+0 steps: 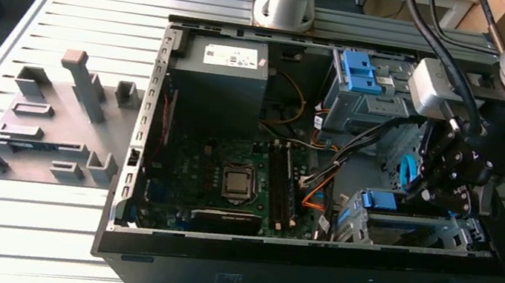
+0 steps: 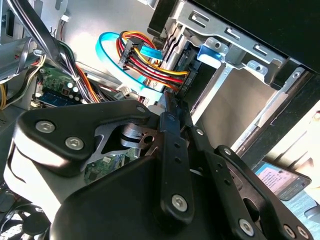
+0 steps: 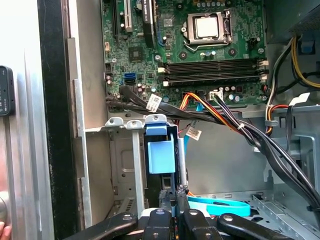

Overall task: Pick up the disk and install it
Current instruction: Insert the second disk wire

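The disk [image 3: 161, 155] stands edge-on in a slot of the metal drive cage [image 3: 117, 150], its bright blue carrier frame facing the first wrist view. In the second wrist view the carrier's blue tab marks the disk [image 2: 212, 52] inside the cage [image 2: 240, 95]. My gripper [image 3: 175, 192] is shut, its tips together right at the disk's near end. The black fingers [image 2: 170, 150] converge beside the red, yellow and orange power cable [image 2: 150, 67]. In the exterior view the gripper [image 1: 430, 194] hangs over the cage [image 1: 440, 230] at the case's front right, next to the disk [image 1: 384, 201].
The open computer case [image 1: 128, 168] holds a motherboard [image 1: 227, 175], a dark grey power supply box [image 1: 217, 76] and a blue bracket [image 1: 358, 71] at the back. Cable bundles [image 3: 240, 130] cross beside the cage. A silver labelled drive [image 2: 277, 177] lies outside the case. Grey fixtures [image 1: 55, 119] stand at the exterior view's left.
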